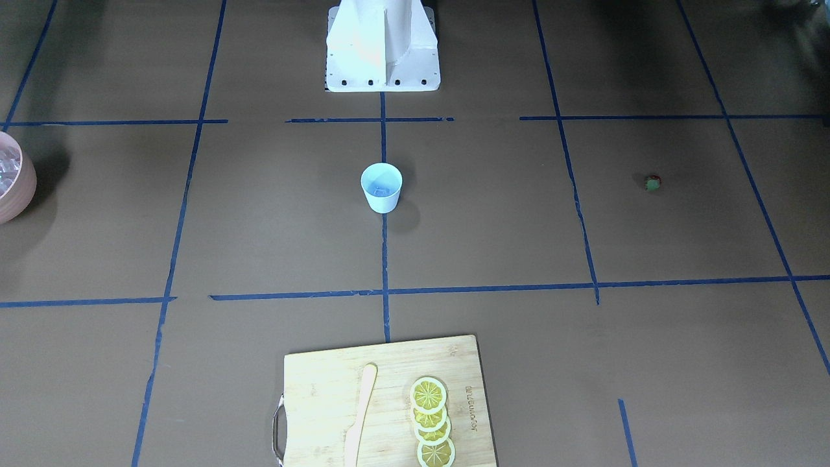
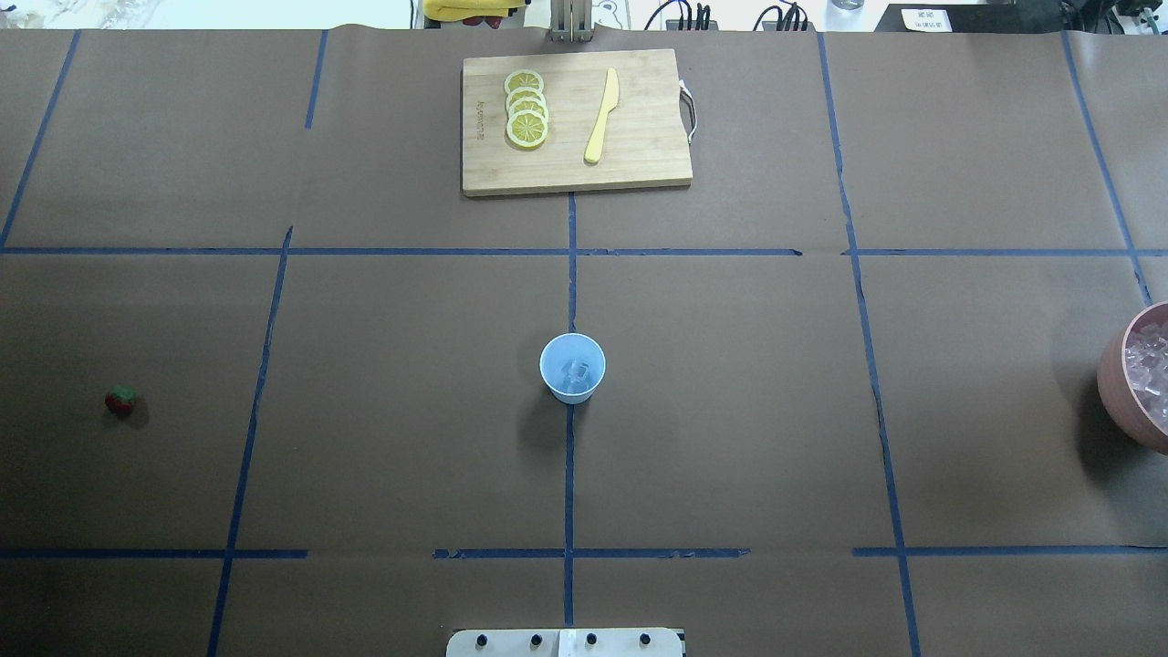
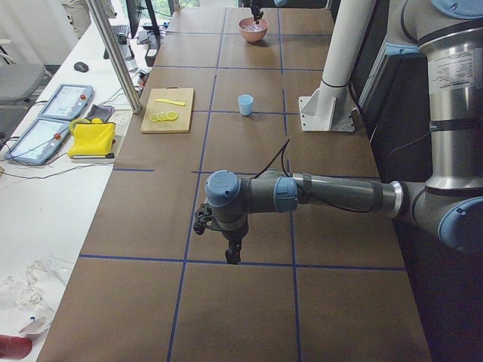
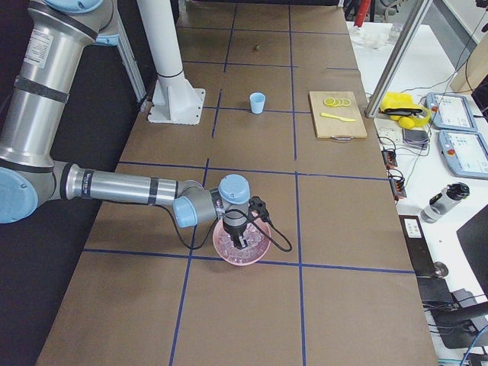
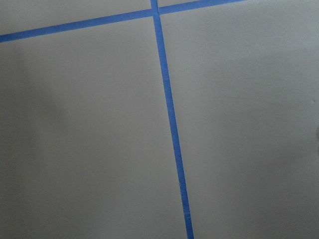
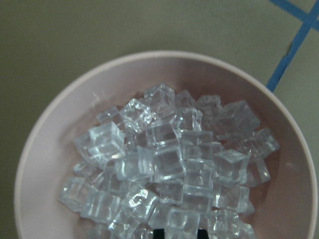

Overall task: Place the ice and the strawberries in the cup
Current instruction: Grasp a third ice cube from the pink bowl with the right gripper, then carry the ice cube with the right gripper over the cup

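Ice [image 2: 576,370] is sitting in cup [image 2: 550,358]; strawberry [image 2: 121,400] is lying at its 9 o'clock, outstanding. Left gripper: closure is not showing; right gripper: closure is showing.

Brown paper-covered counter [image 2: 365,411] with blue tape lines [image 2: 571,274] marking it into a grid. At the operators' edge there's a bamboo cutting board [image 2: 639,173] with a metal handle [image 2: 691,102] on 1 short side. On it are 4 lemon slices [image 2: 526,108] overlapping in a row, and a pale yellow knife [image 2: 601,117] lying beside them, not touching. A pink bowl [image 2: 1118,383] is way off at 1 end. On the side bench: a yellow cloth [image 3: 92,138] and 2 tablets [image 3: 66,100].
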`<state>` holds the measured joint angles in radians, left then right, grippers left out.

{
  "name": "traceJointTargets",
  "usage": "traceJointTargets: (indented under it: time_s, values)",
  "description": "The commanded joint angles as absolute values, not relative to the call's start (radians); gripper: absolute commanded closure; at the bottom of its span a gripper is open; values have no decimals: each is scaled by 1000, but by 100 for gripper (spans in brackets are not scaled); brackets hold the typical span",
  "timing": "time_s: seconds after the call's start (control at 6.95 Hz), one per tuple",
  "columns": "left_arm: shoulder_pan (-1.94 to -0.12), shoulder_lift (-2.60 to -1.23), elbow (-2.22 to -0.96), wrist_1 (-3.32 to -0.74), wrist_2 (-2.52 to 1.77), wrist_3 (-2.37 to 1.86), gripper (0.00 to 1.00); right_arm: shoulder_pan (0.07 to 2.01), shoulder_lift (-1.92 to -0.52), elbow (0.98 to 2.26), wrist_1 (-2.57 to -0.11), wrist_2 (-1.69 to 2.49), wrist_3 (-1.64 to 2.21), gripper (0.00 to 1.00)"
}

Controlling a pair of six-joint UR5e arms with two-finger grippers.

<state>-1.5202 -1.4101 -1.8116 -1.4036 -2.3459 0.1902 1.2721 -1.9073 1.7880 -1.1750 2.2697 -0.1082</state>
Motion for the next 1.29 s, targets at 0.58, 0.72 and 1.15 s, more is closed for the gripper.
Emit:
traceJointTargets:
  time_s: [0.58, 0.72, 1.15]
  values:
    - [-1520, -1411, -1815, -1408, -2345, 190, 0, 1186, -1541, 2105, -1631, 2277, 140, 100]
    - [-1520, -1410, -1815, -1410, -2345, 190, 0, 1107, -1470, 2111, -1632, 2267, 298, 100]
    - [-1520, -1411, -1815, -1413, -2345, 190, 0, 768, -1144, 2056, -1743, 2084, 694, 100]
